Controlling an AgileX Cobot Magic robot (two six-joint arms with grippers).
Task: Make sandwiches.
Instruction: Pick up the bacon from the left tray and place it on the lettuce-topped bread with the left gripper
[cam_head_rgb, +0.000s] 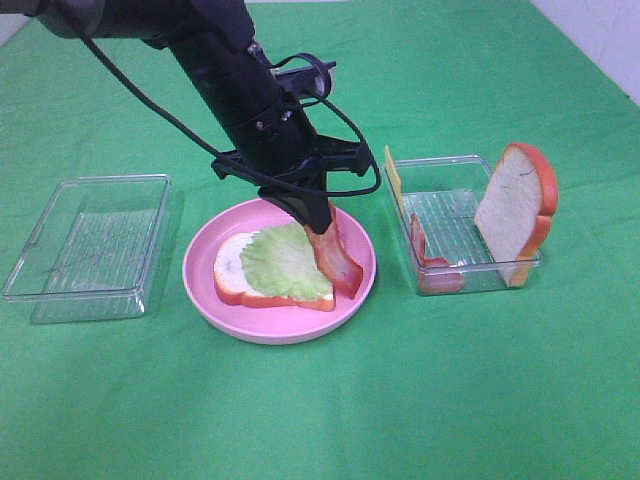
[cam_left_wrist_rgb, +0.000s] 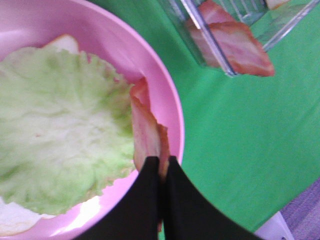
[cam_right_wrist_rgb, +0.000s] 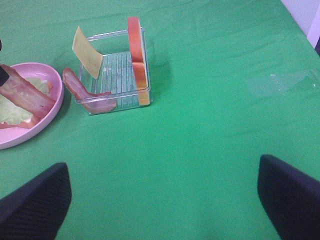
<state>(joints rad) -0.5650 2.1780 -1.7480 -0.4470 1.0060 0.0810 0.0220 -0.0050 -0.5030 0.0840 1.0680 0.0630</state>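
On the pink plate (cam_head_rgb: 262, 324) lies a white bread slice (cam_head_rgb: 228, 266) with a pale green lettuce leaf (cam_head_rgb: 280, 262) on top. My left gripper (cam_head_rgb: 318, 222) is shut on the upper end of a bacon strip (cam_head_rgb: 340, 265), which hangs over the leaf's right edge down to the plate. The left wrist view shows the black fingers (cam_left_wrist_rgb: 150, 190) pinching the bacon strip (cam_left_wrist_rgb: 146, 131) beside the lettuce (cam_left_wrist_rgb: 60, 130). My right gripper (cam_right_wrist_rgb: 165, 200) stands wide open over bare green cloth, holding nothing.
A clear tray (cam_head_rgb: 450, 162) right of the plate holds an upright bread slice (cam_head_rgb: 515, 210), another bacon strip (cam_head_rgb: 430, 268) and a yellow cheese slice (cam_head_rgb: 394, 178) leaning on its left wall. An empty clear tray (cam_head_rgb: 90, 245) sits left of the plate.
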